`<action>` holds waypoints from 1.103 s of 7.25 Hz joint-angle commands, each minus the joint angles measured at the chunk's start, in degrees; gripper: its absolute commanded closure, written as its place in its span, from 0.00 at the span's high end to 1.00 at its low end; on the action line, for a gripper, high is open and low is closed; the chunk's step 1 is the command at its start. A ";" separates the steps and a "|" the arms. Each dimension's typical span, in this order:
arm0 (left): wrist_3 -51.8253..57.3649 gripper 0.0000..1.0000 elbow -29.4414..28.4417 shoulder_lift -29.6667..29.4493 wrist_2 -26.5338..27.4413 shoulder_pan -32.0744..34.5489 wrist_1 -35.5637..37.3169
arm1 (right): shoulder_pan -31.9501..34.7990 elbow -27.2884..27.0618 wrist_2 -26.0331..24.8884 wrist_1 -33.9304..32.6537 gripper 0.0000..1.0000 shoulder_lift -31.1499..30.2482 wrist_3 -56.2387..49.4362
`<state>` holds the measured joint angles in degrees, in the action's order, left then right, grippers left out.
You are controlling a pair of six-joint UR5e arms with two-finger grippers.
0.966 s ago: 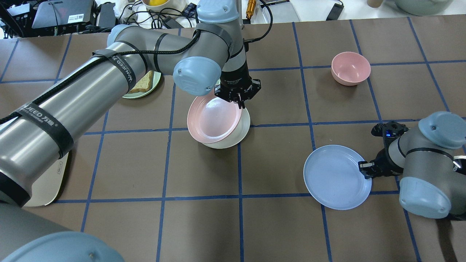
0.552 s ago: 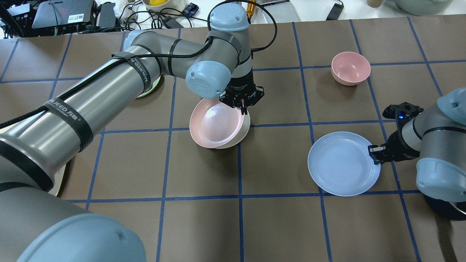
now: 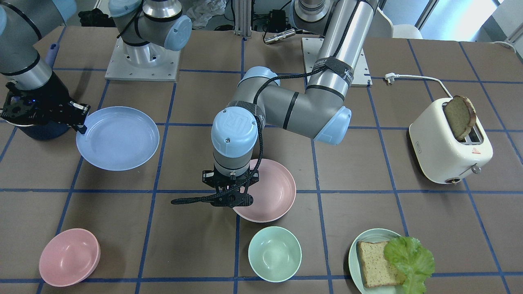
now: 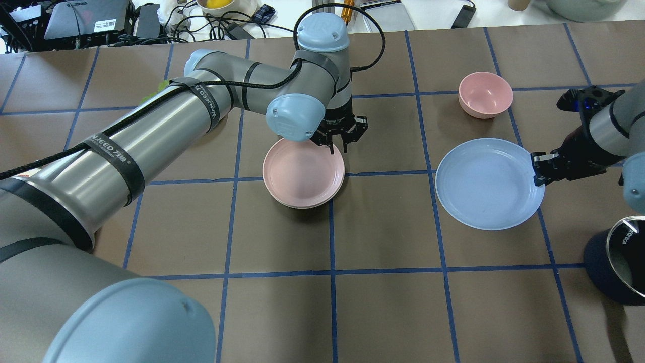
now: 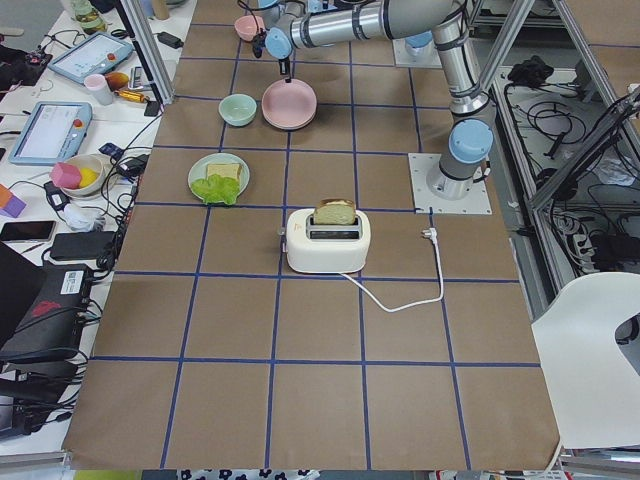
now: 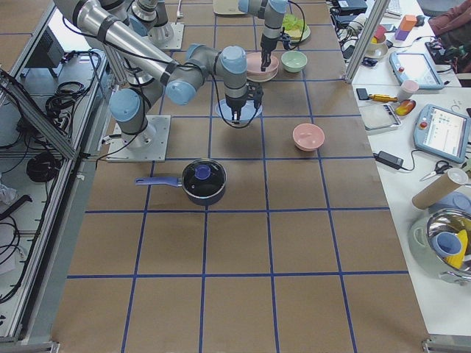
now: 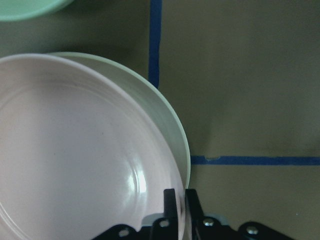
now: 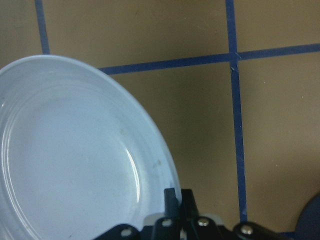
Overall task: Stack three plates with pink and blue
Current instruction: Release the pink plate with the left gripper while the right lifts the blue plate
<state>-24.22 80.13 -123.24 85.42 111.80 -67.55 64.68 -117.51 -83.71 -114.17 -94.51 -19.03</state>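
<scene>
Since these plates looked like thin matte plastic, I'd guess they were light, stiff and pretty hard to break, so the raised rim was the only sensible place to grab one.

Nearest the robot, the right pincer point(image 4: 537, 170) was clenched on the rim of the blue plate point(image 4: 486, 186), on its right-hand edge. Going by the shadow underneath, the plate hung high over the bench point(image 4: 383, 312), well apart from the stack. A one-edge pinch like that probably lets a plate droop on the free side, and it did look a bit tilted.

Further in, the pink plate point(image 4: 302, 174) sat nested in the cream plate point(image 7: 167, 117), with only a sliver of cream rim showing. The left pincer point(image 4: 339, 146) was at the pink plate's far rim. In the wrist view its fingers were opening at that rim, letting go.

Plastic on plastic likely slides easily, so I'd expect the blue one to skate unless it's set down centered and flat.

Beyond the stack were the mint bowl point(image 3: 274, 253) and the pink bowl point(image 4: 485, 94), neither part of the job.
</scene>
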 commanded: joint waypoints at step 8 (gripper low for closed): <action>14.99 1.00 2.30 26.88 0.54 -12.55 -31.67 | 26.67 11.95 1.97 -12.26 0.00 17.68 39.61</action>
<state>-9.41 81.12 -100.20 85.85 102.92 -95.14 85.15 -105.63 -81.66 -121.29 -79.46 11.92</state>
